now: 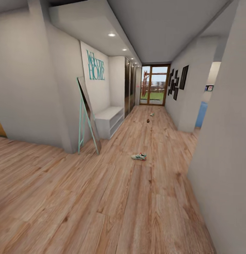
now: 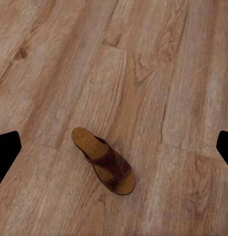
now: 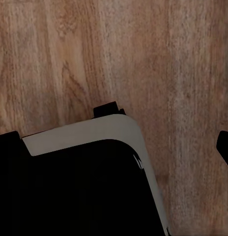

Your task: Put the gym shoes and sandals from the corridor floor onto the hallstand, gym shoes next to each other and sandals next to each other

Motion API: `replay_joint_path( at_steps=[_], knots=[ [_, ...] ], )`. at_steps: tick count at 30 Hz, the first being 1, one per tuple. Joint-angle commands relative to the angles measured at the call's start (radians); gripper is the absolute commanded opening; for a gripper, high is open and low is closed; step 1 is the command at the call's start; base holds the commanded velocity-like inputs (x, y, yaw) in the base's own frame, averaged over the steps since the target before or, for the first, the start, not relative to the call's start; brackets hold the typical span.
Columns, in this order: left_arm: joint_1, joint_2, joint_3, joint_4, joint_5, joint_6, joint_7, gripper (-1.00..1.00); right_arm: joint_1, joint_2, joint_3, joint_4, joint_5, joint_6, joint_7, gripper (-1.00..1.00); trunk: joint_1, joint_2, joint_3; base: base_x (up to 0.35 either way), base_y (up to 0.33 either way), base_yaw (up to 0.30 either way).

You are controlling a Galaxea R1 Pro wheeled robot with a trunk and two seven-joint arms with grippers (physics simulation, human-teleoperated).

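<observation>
Bare corridor floor (image 1: 101,211) is lying nearest; one gym shoe (image 1: 139,156) is resting mid-corridor, smaller shoes lying farther on. Left wrist view: left gripper (image 2: 114,147) is hanging wide open, empty, above a sandal (image 2: 104,161). Right gripper's state: indeterminable. Nothing appears racked.

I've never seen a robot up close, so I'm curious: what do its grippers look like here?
The left gripper's fingertips are plain matte black, blunt, angular wedges, with no visible markings or cables on them. The right gripper's fingertip looks the same: flat black and blunt.
</observation>
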Motion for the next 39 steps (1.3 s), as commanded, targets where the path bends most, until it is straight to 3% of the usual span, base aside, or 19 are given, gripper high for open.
replay_joint_path(
  at_steps=[1, 14, 23, 39],
  knots=[
    [0.000, 0.000, 0.000, 0.000, 0.005, -0.003, 0.000, 1.00, 0.000, 0.000, -0.001, -0.001, -0.001, -0.002, -0.001, 1.00, 0.000, 0.000, -0.001, 0.000, 0.000, -0.261],
    [0.000, 0.000, 0.000, 0.001, 0.005, -0.003, 0.000, 1.00, 0.000, 0.001, -0.001, -0.001, -0.001, -0.002, -0.001, 1.00, 0.000, 0.000, -0.001, 0.000, 0.000, -0.259],
    [-0.001, 0.000, -0.003, 0.000, 0.001, -0.003, 0.000, 1.00, 0.000, 0.001, -0.001, -0.001, -0.001, -0.002, -0.001, 1.00, 0.000, 0.000, -0.001, -0.012, 0.011, -0.044],
    [0.000, 0.000, -0.003, 0.000, 0.001, -0.003, 0.000, 1.00, 0.000, 0.000, -0.001, -0.001, -0.001, -0.002, -0.001, 1.00, 0.000, 0.000, -0.001, -0.142, 0.242, -0.059]
  ],
)
